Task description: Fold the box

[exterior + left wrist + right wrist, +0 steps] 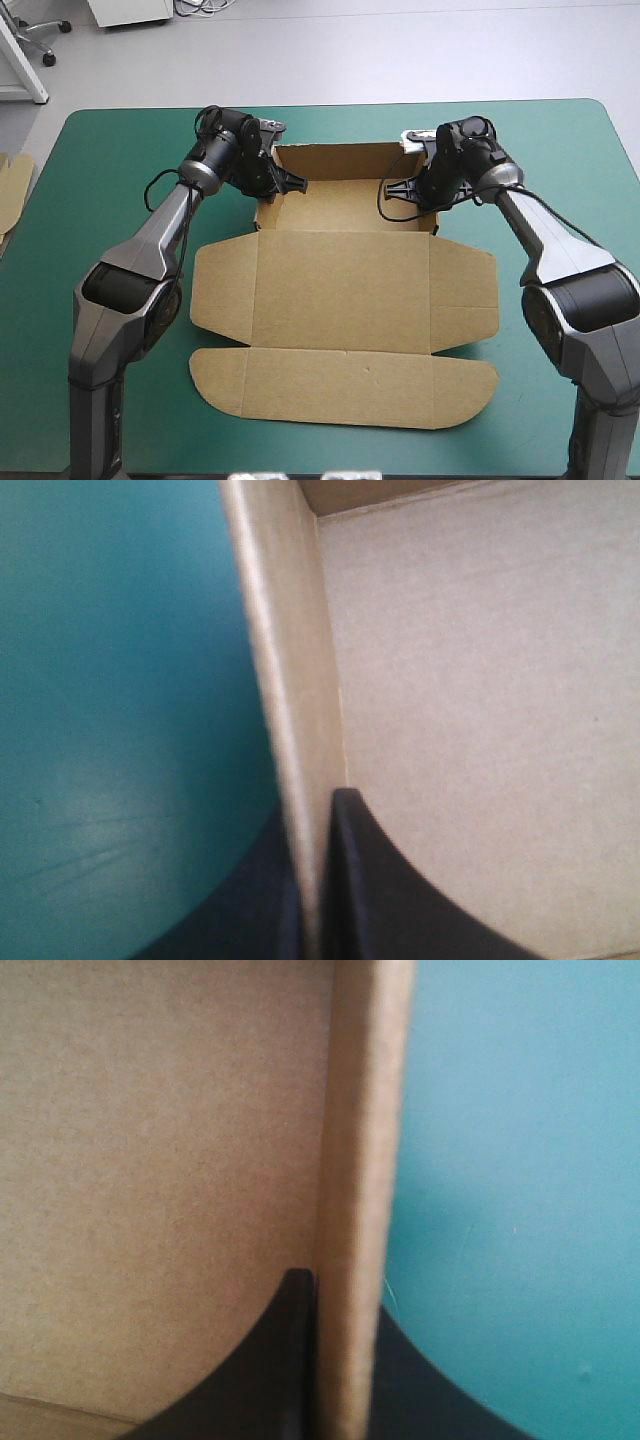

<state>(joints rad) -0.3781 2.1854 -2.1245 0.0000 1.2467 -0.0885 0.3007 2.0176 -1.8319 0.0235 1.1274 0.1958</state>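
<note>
The brown box (340, 290) lies near the middle of the teal-green table, its far part raised into a tray and its lid panels flat toward the near edge. My left gripper (285, 182) is shut on the box's left side wall (290, 710), one black finger (400, 890) inside the tray and the other outside. My right gripper (408, 188) is shut on the box's right side wall (360, 1190), with one finger (250, 1380) inside and one outside. The back wall (340, 160) stands upright between the two grippers.
An edge of more brown board (12, 190) shows at the table's left edge. Bare teal-green cover (560, 160) surrounds the box on all sides.
</note>
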